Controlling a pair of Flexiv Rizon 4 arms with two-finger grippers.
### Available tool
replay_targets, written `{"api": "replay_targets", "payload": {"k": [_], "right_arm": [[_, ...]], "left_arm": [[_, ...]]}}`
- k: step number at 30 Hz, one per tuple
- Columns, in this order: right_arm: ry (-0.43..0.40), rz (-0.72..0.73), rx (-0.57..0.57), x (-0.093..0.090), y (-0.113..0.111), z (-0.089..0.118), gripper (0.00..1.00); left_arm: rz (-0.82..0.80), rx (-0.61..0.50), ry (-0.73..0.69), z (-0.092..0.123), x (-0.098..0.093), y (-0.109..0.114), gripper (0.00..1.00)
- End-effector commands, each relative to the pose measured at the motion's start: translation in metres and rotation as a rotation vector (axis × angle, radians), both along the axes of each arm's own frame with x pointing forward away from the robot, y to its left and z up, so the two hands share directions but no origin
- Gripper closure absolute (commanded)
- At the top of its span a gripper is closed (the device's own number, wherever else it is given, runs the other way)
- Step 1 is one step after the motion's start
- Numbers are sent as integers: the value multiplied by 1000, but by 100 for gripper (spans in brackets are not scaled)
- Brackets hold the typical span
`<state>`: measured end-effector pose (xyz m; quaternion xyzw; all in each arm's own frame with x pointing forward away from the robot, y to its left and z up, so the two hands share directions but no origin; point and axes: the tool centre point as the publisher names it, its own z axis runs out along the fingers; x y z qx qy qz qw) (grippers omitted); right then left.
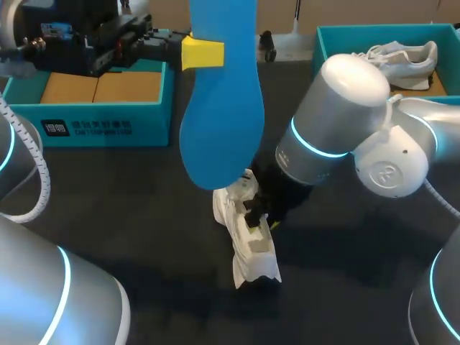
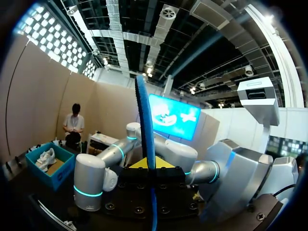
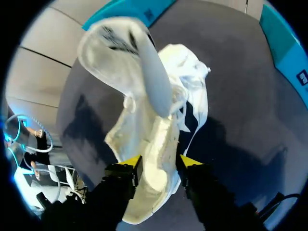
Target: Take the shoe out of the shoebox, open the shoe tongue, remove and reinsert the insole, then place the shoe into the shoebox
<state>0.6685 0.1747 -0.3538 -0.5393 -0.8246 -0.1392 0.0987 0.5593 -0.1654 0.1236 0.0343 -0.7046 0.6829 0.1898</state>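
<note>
My left gripper (image 1: 203, 54) pinched the blue insole (image 1: 219, 122) hanging end-down just above the white shoe (image 1: 253, 241), which my right gripper (image 3: 158, 166) clamped on the worktop (image 1: 345, 287).

The shoe (image 1: 248, 237) stands on the table (image 1: 129, 215) near the middle, a little to the near side. The right gripper (image 1: 259, 215) comes in from the right and grips it from both sides. In the right wrist view the shoe (image 3: 154, 120) sits between the fingers (image 3: 126, 168).

Above and just far-left of the shoe hangs the insole (image 1: 219, 115), off the table. The left gripper (image 1: 194, 52) clamps its middle, reaching in from the far left.

Behind that gripper, at the far left, sits the left shoebox (image 1: 108, 118). The right shoebox (image 1: 338, 36) is at the far right, well apart from the left one, with a second shoe (image 1: 402, 61) inside it.
</note>
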Motion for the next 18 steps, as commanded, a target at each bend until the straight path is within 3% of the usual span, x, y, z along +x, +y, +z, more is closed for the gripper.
{"api": "replay_targets", "payload": {"k": [1, 4, 16, 18], "right_arm": [[-73, 11, 50, -11, -24, 33, 0], [-65, 77, 55, -9, -35, 56, 0], [-65, 77, 55, -9, -35, 56, 0], [-39, 59, 112, -6, -27, 41, 0]], "left_arm": [[-1, 2, -1, 0, 1, -1, 100], [-1, 2, -1, 0, 1, -1, 100], [-1, 2, -1, 0, 1, -1, 100], [-1, 2, -1, 0, 1, -1, 100]]}}
